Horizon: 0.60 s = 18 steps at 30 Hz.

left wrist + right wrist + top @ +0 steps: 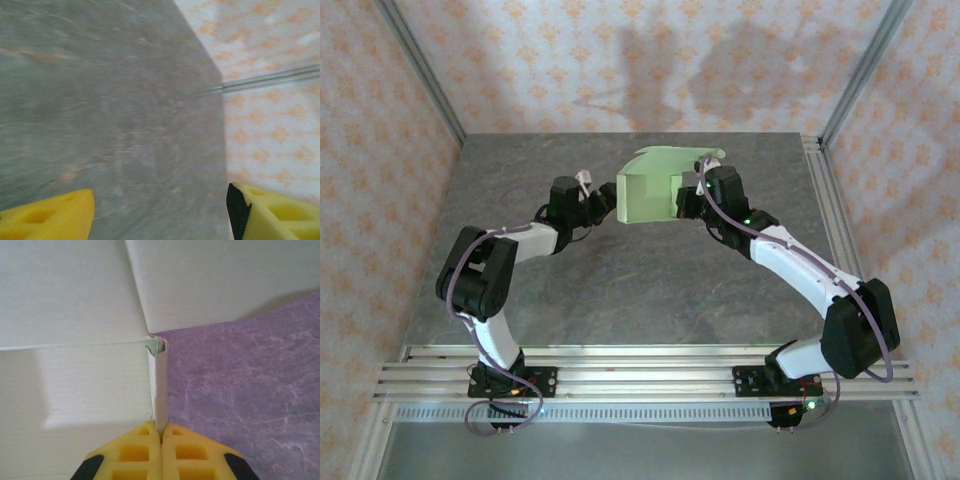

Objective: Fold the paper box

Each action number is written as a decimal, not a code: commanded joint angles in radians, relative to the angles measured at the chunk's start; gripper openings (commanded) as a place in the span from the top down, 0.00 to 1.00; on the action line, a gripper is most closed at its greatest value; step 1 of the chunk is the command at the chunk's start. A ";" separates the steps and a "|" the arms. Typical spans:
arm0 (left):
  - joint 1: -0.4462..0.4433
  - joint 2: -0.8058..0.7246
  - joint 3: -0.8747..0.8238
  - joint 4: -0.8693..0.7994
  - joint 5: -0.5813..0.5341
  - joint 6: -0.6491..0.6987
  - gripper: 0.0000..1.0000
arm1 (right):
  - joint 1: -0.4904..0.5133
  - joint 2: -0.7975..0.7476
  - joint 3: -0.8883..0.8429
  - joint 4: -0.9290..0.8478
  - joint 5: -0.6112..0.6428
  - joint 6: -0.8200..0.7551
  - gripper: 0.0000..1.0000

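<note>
Currently mid-fold, paper box [645,192] half-formed and upright at far centre of table [620,290], thin side flap pinched in closed right hand [161,432], left hand [160,210] wide and empty just beside, next likely pressing a loose flap in.

Soft even light, motion-blurred left wrist view

Up top: high and behind both arm bases [500,378], looking down and forward over the whole grey surface [620,290], well back. Left wrist: mounted behind the left hand [161,210], peering past it at blurred surface and patterned wall [270,100] beyond. Right wrist: tight behind the right hand [161,432], paper box [75,300] just ahead of it. Shared with top: surface, box.
</note>
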 commanded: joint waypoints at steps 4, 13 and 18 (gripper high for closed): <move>0.085 -0.156 -0.075 -0.152 -0.082 0.134 0.25 | 0.010 0.073 0.015 -0.176 0.074 -0.033 0.97; 0.115 -0.275 -0.060 -0.327 -0.124 0.247 0.21 | 0.071 0.285 0.076 -0.330 0.249 -0.016 0.98; 0.122 -0.303 -0.078 -0.337 -0.132 0.251 0.20 | 0.083 0.391 0.105 -0.365 0.304 0.012 0.98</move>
